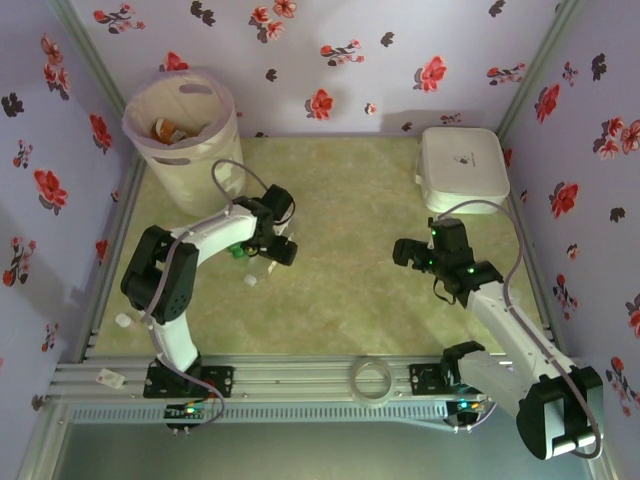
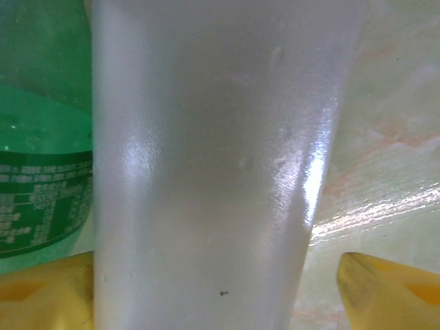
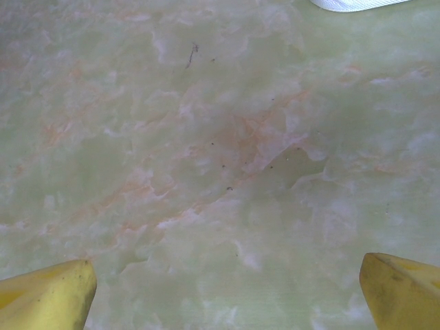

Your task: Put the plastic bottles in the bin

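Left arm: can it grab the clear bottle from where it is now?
Probably yes. The clear bottle sits between the open fingers of the left gripper, nothing blocking. The green bottle lies close beside it and might get nudged.

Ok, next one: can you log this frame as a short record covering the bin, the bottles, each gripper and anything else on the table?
bin: cream bin upright in the far left corner, an orange-brown bottle inside
left gripper: left gripper open, one finger on each side of a clear bottle
beside it: green bottle, lying against the clear one
right gripper: right gripper open, over bare table
other: white lidded box, far right
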Tool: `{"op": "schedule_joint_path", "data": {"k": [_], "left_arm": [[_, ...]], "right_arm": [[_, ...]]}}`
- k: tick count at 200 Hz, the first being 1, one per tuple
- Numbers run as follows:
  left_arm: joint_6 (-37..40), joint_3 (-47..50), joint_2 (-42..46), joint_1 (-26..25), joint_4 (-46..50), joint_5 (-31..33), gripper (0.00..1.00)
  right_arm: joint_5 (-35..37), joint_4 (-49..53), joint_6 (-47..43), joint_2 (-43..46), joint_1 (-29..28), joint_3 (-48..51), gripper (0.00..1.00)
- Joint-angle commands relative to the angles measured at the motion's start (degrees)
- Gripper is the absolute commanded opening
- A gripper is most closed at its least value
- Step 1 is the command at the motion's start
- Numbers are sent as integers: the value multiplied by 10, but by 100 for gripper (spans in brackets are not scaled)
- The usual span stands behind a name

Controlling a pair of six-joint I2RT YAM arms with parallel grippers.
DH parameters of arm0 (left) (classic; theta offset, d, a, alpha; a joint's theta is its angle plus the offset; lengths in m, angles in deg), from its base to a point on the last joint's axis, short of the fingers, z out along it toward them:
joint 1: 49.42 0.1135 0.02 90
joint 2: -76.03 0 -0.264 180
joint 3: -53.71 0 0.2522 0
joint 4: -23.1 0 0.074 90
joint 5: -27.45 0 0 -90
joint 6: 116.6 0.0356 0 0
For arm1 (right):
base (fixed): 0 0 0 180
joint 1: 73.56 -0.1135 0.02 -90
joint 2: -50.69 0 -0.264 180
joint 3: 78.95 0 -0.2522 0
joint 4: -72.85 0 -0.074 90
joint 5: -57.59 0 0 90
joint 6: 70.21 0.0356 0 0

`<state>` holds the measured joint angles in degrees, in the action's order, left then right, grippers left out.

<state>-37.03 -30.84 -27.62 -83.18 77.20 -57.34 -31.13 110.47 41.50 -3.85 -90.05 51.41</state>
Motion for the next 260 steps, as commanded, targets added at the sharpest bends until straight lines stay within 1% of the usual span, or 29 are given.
{"op": "schedule_joint_path", "data": {"k": [1,43,109,144,154,167,177,213,246,260], "left_arm": [[-2,-19,-11,-7,11,19,79],[1,-28,-8,-10,15,20,66],[3,-42,-14,-10,24,20,63],[-1,-53,7,-15,28,16,62],[-1,-60,16,-16,32,15,61],[0,-72,27,-17,41,14,55],[1,-81,35,-17,46,14,54],[19,-135,51,-17,64,9,53],[44,-229,45,-16,87,7,51],[56,-287,36,-13,104,16,51]], "right_arm": [[-6,-12,14,5,3,6,99],[-8,-13,13,5,3,5,99],[-9,-12,12,6,2,5,99],[-8,-9,12,6,3,5,99],[-8,-10,12,6,3,5,99],[-8,-12,12,4,3,5,99],[-11,-12,12,2,3,3,99],[-11,1,6,1,2,-7,99],[-4,14,4,12,3,-16,99],[-1,16,5,14,3,-16,99]]}}
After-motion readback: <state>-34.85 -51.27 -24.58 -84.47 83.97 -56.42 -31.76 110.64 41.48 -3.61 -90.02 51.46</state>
